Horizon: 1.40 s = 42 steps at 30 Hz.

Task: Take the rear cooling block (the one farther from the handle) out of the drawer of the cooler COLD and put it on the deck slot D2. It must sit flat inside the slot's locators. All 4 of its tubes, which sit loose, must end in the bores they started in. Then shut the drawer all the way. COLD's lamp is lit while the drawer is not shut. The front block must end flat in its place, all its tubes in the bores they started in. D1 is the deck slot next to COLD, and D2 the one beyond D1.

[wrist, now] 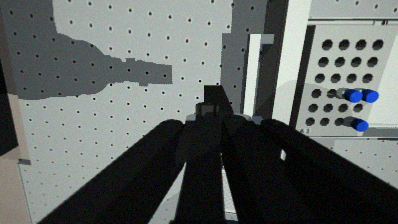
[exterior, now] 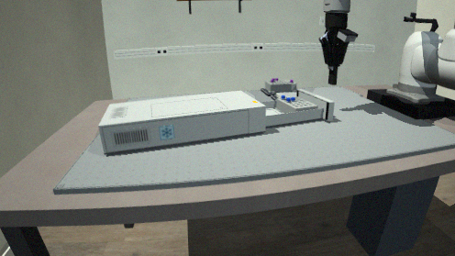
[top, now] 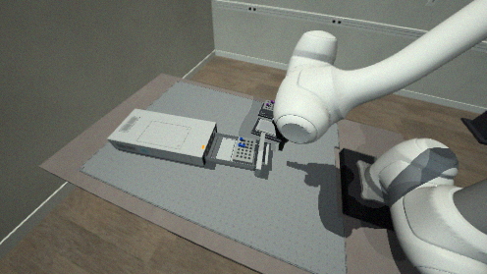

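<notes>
The cooler COLD [top: 162, 137] has its drawer [top: 234, 148] pulled out, and its orange lamp [top: 202, 146] is lit. The front block [top: 243, 150] with blue tubes [wrist: 361, 95] sits in the drawer next to the handle [exterior: 328, 109]; the drawer space behind it is bare. A second block with purple tubes [exterior: 280, 84] sits on the far deck slot [top: 267, 108]; its seating is too small to judge. My gripper [exterior: 332, 79] is shut and empty, high above the mat just past the handle. It also shows in the wrist view [wrist: 216, 100]. The arm hides it in the top view.
The near deck slot [top: 265, 127] lies between the cooler's drawer and the purple-tube block. The robot base [exterior: 413, 95] stands on a black plate at the right. The perforated grey mat [exterior: 275, 150] covers the table.
</notes>
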### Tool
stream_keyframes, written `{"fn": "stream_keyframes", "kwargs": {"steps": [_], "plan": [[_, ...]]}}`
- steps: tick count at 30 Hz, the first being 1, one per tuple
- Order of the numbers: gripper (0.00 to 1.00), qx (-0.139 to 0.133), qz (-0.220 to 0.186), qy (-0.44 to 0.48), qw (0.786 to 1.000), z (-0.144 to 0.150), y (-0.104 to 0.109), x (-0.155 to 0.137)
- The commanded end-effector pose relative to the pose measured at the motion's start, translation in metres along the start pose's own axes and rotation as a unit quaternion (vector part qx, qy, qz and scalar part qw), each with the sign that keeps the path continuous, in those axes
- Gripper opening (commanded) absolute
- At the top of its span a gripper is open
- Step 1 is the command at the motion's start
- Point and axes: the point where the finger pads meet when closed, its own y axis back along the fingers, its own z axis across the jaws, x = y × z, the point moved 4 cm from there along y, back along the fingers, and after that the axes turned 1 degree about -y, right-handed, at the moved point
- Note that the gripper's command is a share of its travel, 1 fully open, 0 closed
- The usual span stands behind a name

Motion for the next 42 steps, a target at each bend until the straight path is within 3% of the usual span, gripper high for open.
{"fn": "stream_keyframes", "kwargs": {"steps": [1, 42], "plan": [[0.1, 0.0, 0.001, -0.001, 1.0, 0.0, -0.006, 0.002], [0.1, 0.0, 0.001, -0.001, 1.0, 0.0, -0.055, 0.002]]}}
